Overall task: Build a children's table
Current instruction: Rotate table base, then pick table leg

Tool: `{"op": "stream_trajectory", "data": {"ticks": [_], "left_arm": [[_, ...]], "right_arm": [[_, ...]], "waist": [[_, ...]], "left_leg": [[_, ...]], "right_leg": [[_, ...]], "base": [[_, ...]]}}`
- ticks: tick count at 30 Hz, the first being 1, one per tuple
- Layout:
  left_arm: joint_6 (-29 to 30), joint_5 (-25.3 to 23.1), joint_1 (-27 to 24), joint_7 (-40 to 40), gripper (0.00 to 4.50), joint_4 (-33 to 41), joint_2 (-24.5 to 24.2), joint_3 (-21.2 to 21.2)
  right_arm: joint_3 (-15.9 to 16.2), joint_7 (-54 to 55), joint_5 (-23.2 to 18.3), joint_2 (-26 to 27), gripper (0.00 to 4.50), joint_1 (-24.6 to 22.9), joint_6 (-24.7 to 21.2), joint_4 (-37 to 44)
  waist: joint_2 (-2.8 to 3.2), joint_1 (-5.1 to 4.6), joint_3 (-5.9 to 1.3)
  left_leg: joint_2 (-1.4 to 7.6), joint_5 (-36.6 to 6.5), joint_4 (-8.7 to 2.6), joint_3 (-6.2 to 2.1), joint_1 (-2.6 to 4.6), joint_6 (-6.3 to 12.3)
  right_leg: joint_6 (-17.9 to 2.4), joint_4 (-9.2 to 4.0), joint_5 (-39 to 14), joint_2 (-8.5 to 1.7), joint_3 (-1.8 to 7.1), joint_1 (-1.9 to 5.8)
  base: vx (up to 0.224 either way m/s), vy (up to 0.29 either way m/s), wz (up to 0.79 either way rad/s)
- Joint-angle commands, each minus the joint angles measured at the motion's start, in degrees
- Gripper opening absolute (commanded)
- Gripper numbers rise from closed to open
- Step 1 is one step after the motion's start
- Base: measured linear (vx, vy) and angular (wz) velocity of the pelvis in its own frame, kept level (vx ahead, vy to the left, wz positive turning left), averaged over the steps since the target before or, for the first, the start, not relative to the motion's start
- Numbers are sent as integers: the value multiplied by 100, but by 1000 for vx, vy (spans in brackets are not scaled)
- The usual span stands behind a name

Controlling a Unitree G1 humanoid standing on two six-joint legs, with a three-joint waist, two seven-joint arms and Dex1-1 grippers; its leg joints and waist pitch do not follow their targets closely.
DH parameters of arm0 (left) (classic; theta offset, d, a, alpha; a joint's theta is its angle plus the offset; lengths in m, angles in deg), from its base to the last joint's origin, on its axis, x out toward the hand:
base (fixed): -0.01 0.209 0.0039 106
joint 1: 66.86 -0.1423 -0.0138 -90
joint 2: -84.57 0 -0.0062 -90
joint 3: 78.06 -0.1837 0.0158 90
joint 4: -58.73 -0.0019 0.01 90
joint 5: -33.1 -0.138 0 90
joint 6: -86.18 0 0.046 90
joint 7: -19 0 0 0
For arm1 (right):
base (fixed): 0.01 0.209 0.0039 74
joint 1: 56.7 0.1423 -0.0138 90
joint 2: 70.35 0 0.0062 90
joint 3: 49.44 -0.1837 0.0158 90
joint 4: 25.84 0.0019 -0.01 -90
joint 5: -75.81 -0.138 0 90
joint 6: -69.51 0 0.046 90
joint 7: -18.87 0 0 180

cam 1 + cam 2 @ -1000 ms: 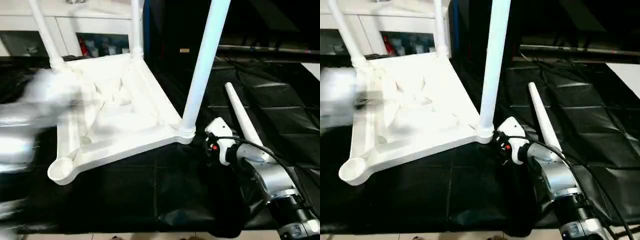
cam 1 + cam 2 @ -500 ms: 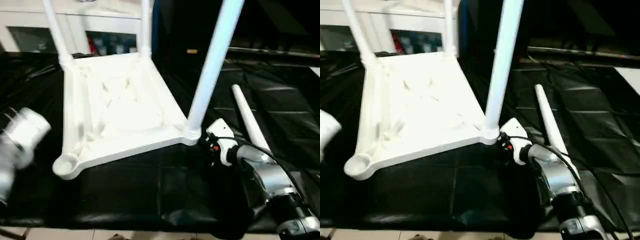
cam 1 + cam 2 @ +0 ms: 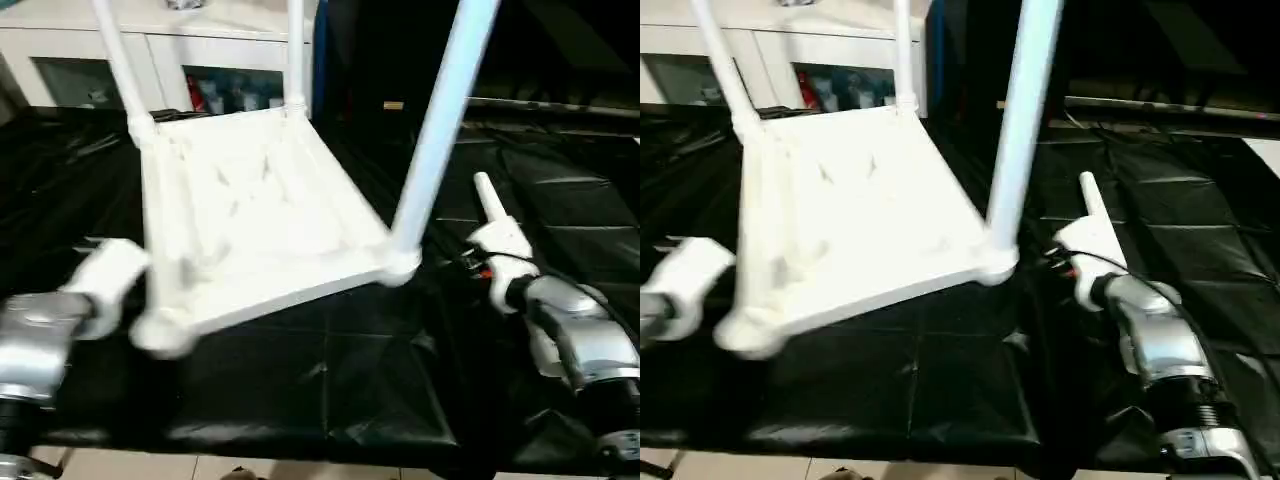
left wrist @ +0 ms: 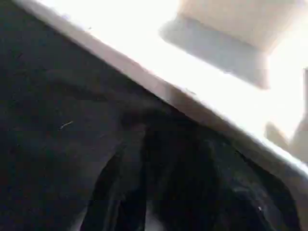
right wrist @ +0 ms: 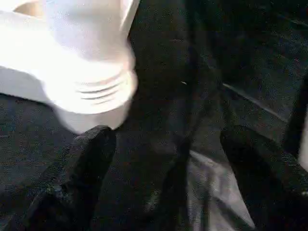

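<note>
The children's table lies upside down on the black cloth: its white tabletop point(image 3: 250, 215) has legs standing in the far left socket point(image 3: 125, 80), the far right socket point(image 3: 296, 60) and the near right socket point(image 3: 440, 130). The near left socket point(image 3: 160, 330) holds no leg. A loose leg point(image 3: 487, 195) lies on the cloth at the right, mostly hidden behind my right wrist. My right gripper point(image 5: 175, 163) is open beside the near right corner, with nothing between its fingers point(image 5: 91, 159). My left gripper point(image 4: 163, 207) hovers over the cloth close to the tabletop's edge point(image 4: 192, 86), partly open and holding nothing.
White cabinets point(image 3: 200, 40) with small items on a shelf stand behind the work table. The black cloth point(image 3: 330, 380) ends at the near edge, with pale floor below. A cable runs along my right forearm point(image 3: 580, 340).
My left arm has swung off the tabletop and now sits low beside the near left corner. My right gripper has drawn back to the right, away from the near right leg. The camera also shifted.
</note>
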Motion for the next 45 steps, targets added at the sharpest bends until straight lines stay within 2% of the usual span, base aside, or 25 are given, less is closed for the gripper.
{"op": "stream_trajectory", "data": {"ticks": [1, 5, 9, 12, 14, 16, 17, 18, 19, 21, 23, 24, 26, 27, 31, 33, 35, 37, 38, 39, 40, 41, 42, 45], "left_arm": [[94, 193, 1, -219, 156, 79, 276, -374], [107, 226, 92, -197, 156, 189, 532, -546], [108, 192, 138, -138, 156, 328, 723, -686], [133, 190, 198, 18, 156, 579, 1011, -836], [132, 186, 215, 54, 156, 625, 1069, -876], [-105, 128, 290, 210, 156, 638, 1237, -958], [-137, 125, 303, 235, 156, 635, 1266, -964], [-355, 98, 373, 336, 165, 584, 1386, -996], [-374, 96, 378, 345, 170, 580, 1396, -998], [-656, 74, 518, 501, 170, 409, 1595, -1027], [-795, 88, 619, 556, 170, 294, 1743, -1061], [-818, 100, 628, 551, 170, 296, 1770, -1069], [-928, 176, 660, 524, 170, 327, 1890, -1119], [-972, 200, 656, 473, 170, 369, 1921, -1179], [-1087, 184, 643, 371, 170, 428, 1867, -1257], [-1110, 224, 634, 298, 170, 496, 1831, -1237], [-1138, 347, 590, 60, 170, 671, 1756, -1229], [-1152, 398, 557, -60, 170, 764, 1721, -1243], [-1070, 569, 483, -336, 170, 1021, 1649, -1290], [-946, 760, 406, -616, 170, 1309, 1571, -1340], [-786, 962, 342, -878, 170, 1596, 1479, -1403], [-598, 1140, 301, -1069, 170, 1853, 1412, -1452], [-488, 1234, 284, -1162, 170, 1989, 1376, -1478], [-294, 1361, 305, -1302, 170, 2234, 1309, -1502]], "right_arm": [[-148, 361, 126, -36, 395, 136, -235, 50], [-218, 563, 142, -57, 395, 260, -489, 182], [-333, 584, 51, -86, 395, 373, -650, 230], [-434, 1001, 204, -195, 395, 611, -1227, 238], [-459, 1095, 231, -220, 395, 671, -1387, 238], [-500, 1175, 257, -304, 395, 794, -1695, 206], [-510, 1177, 252, -314, 395, 809, -1737, 204], [-550, 1179, 241, -355, 422, 867, -1913, 179], [-553, 1179, 240, -359, 422, 872, -1928, 177], [-564, 1133, 246, -446, 442, 949, -2266, 166], [-539, 1105, 244, -537, 442, 1007, -2591, 166], [-538, 1108, 243, -555, 442, 1017, -2629, 158], [-542, 1147, 239, -632, 442, 1081, -2831, 117], [-484, 1087, 250, -721, 442, 1120, -3058, 74], [-303, 902, 297, -926, 442, 1154, -3624, -27], [-269, 835, 279, -976, 442, 1153, -3856, -81], [-139, 591, 174, -1059, 442, 1138, -4323, -122], [-89, 518, 139, -1078, 442, 1115, -4437, -122], [-139, 443, 9, -1058, 442, 1102, -4621, -202], [-238, 380, -137, -1018, 442, 1097, -4783, -286], [-338, 284, -300, -983, 442, 1101, -4951, -364], [-404, 201, -415, -965, 442, 1087, -5073, -425], [-428, 140, -461, -963, 426, 1080, -5151, -450], [-383, 122, -389, -995, 404, 1025, -5245, -536]], "waist": [[32, -31, -321], [66, -14, -332], [40, -11, -323], [30, -25, -335], [32, -24, -335], [22, -21, -348], [22, -31, -346], [-2, -24, -359], [3, -30, -357], [3, -17, -383], [12, 1, -395], [-4, -9, -395], [5, -2, -400], [-4, -17, -406], [-27, -17, -400], [-18, -15, -397], [-23, -24, -386], [-17, -33, -383], [-13, -33, -382], [-49, -20, -385], [-32, -19, -377], [-50, -18, -378], [-31, -7, -377], [-32, -1, -358]], "left_leg": [[209, -1590, -417, -117, 115, 17], [205, -1606, -414, -119, 134, -26], [216, -1718, -412, -115, 163, -35], [211, -1537, -413, -117, 120, -42], [204, -1473, -404, -112, 116, -47], [196, -1360, -392, -109, 102, -26], [193, -1368, -387, -105, 102, -12], [191, -1290, -375, -102, 89, 8], [185, -1247, -375, -105, 79, 29], [187, -1048, -351, -98, 68, 86], [187, -941, -335, -89, 82, 121], [189, -850, -338, -100, 49, 145], [196, -789, -325, -94, 55, 160], [186, -738, -324, -100, 41, 176], [191, -744, -306, -79, 49, 226], [195, -731, -305, -80, 55, 229], [199, -799, -309, -82, 57, 212], [213, -842, -309, -81, 60, 174], [214, -857, -309, -80, 59, 162], [224, -842, -315, -86, 55, 163], [234, -812, -317, -78, 52, 148], [232, -811, -314, -73, 46, 151], [237, -821, -307, -65, 64, 148], [230, -888, -308, -52, 66, 72]], "right_leg": [[-1112, -456, -1754, -309, 260, 186], [-1023, -466, -1863, -288, 250, 172], [-956, -495, -2027, -289, 251, 152], [-956, -472, -1878, -280, 245, 188], [-964, -465, -1834, -275, 247, 190], [-932, -456, -1733, -280, 244, 203], [-938, -456, -1714, -271, 245, 203], [-942, -450, -1633, -281, 244, 219], [-946, -446, -1598, -272, 242, 225], [-986, -422, -1352, -279, 243, 242], [-1047, -405, -1162, -270, 244, 236], [-1087, -381, -1025, -270, 236, 269], [-1144, -371, -908, -278, 237, 267], [-1176, -352, -838, -269, 231, 289], [-1242, -359, -820, -274, 241, 282], [-1260, -361, -873, -278, 237, 283], [-1264, -369, -985, -277, 233, 288], [-1284, -371, -1028, -284, 234, 278], [-1289, -366, -1033, -281, 233, 276], [-1303, -354, -1078, -304, 233, 292], [-1347, -342, -1084, -308, 233, 287], [-1356, -343, -1085, -293, 228, 282], [-1389, -340, -1067, -288, 232, 263], [-1342, -351, -1207, -280, 240, 255]], "base": [[0, 0, 0], [0, 0, 0], [0, 0, 0], [0, 0, 0], [0, 0, 0], [0, 0, 0], [0, 0, 0], [0, 0, 0], [0, 0, 0], [0, 0, 0], [0, 0, 0], [0, 0, 0], [0, 0, 0], [0, 0, 0], [0, 0, 0], [0, 0, 0], [0, 0, 0], [0, 0, 0], [0, 0, 0], [0, 0, 0], [0, 0, 0], [0, 0, 0], [0, 0, 0], [0, 0, 0]]}}
